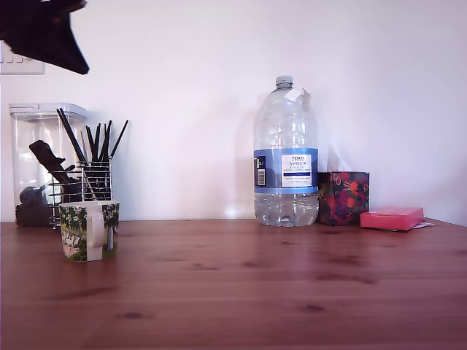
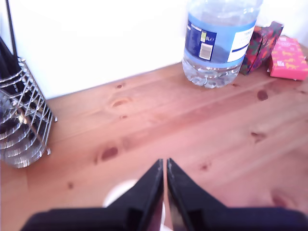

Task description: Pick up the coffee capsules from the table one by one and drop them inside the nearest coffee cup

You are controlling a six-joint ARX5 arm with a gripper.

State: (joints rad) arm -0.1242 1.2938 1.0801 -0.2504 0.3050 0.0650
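Although the task names coffee capsules, 0 of them show on the bare wood in either view, so they are either already inside the coffee cup (image 1: pixel 89 230) or hidden from both cameras; I cannot tell which. That cup, a white mug with a green foliage print and its handle facing the camera, stands on the counter (image 1: pixel 255 292) at the exterior view's left, just in front of the wire utensil holder (image 1: pixel 82 186) with its black sticks. Behind the holder stands a clear container (image 1: pixel 29 164).

The claw (image 2: pixel 164 166) has its 2 black fingers pressed almost together, with only a thin slit between them and nothing visible in that slit. In the exterior view only a dark part of the arm (image 1: pixel 44 33) shows in the upper left corner, high above the cup. In the wrist view a pale rounded patch (image 2: pixel 120 190) peeks out beneath the fingers; it is probably the mug's rim, though it is too blurred to be sure. If so, the cup lies almost straight below the claw, and any coming move turns on that vertical line.

Further off, a large water bottle (image 1: pixel 286 157) stands by the wall, with a patterned tissue box (image 1: pixel 343 197) and a pink box (image 1: pixel 392 217) toward the exterior view's right.
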